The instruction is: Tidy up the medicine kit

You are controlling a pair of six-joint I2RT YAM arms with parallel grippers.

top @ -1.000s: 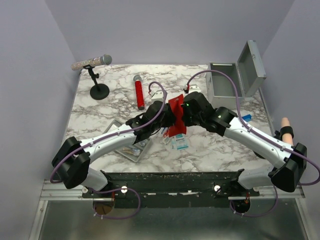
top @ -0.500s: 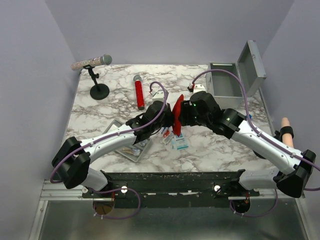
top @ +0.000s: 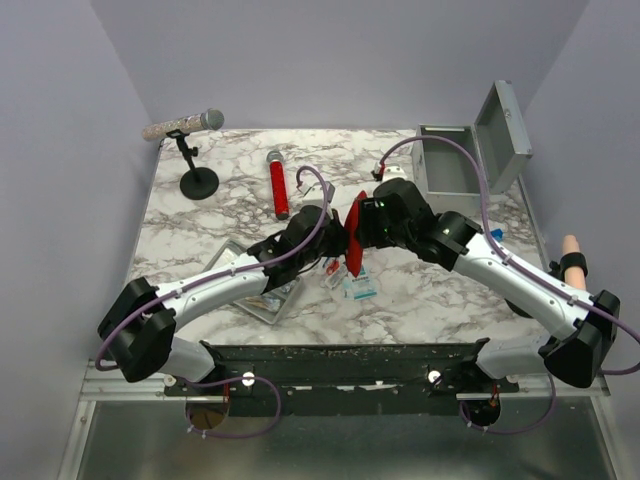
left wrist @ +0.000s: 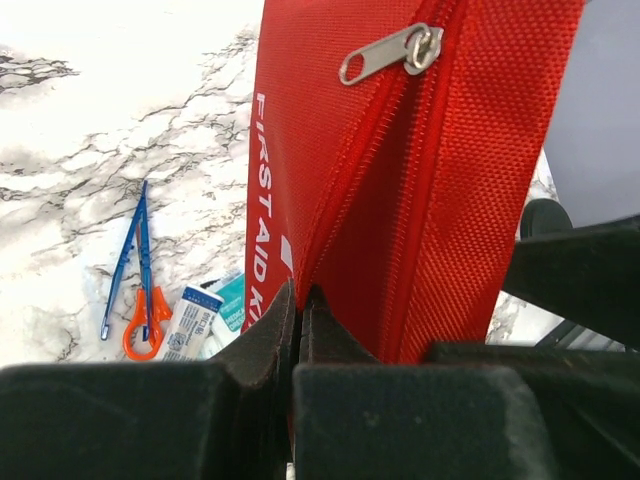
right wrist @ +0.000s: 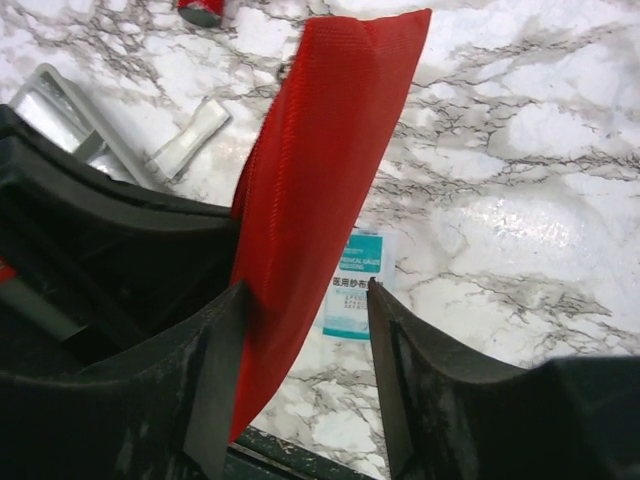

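Top external view: we see both arms meeting over the middle of the marble table (top: 200, 225), with a red first aid pouch (top: 354, 238) standing on edge between them. The left gripper (top: 336, 240) is clamped on the pouch. In its wrist view the two pads (left wrist: 270, 335) are pressed together on the pouch's lower edge, below the silver zipper pull (left wrist: 390, 55). The right gripper (top: 364, 230) has its jaws spread on either side of the pouch (right wrist: 320, 170). One finger lies against the fabric and the other stands clear of it, so it grips nothing.

A grey box (top: 445, 170) sits at the far right corner of the table, lid up, well apart from the pouch.

Under the pouch lies a white and teal packet (right wrist: 352, 285). Beside it we make out a white tube (left wrist: 188, 322) and a blue and orange tool (left wrist: 135, 290). A shallow grey tray (top: 268, 300) lies under the left arm. A red microphone (top: 278, 185) lies further back, and a second microphone on a stand (top: 185, 125) is at the far left.
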